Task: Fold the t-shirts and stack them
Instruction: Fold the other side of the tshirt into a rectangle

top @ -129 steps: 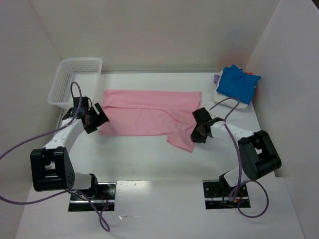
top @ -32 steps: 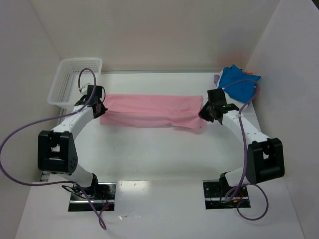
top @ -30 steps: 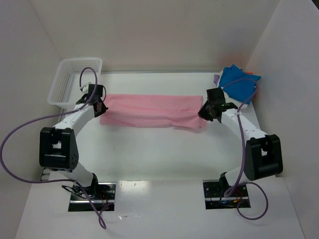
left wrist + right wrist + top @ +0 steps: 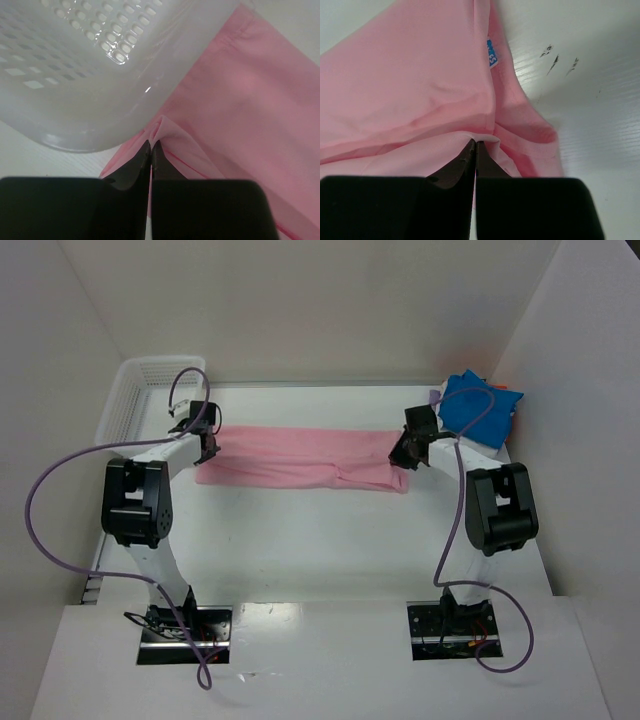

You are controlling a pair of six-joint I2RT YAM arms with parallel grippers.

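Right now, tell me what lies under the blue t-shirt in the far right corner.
A lavender edge peeks out left of the blue t-shirt, and a white strip shows along its near side. Whatever else lies beneath is covered.

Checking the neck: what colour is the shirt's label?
Blue label on pink t-shirt; right wrist view.
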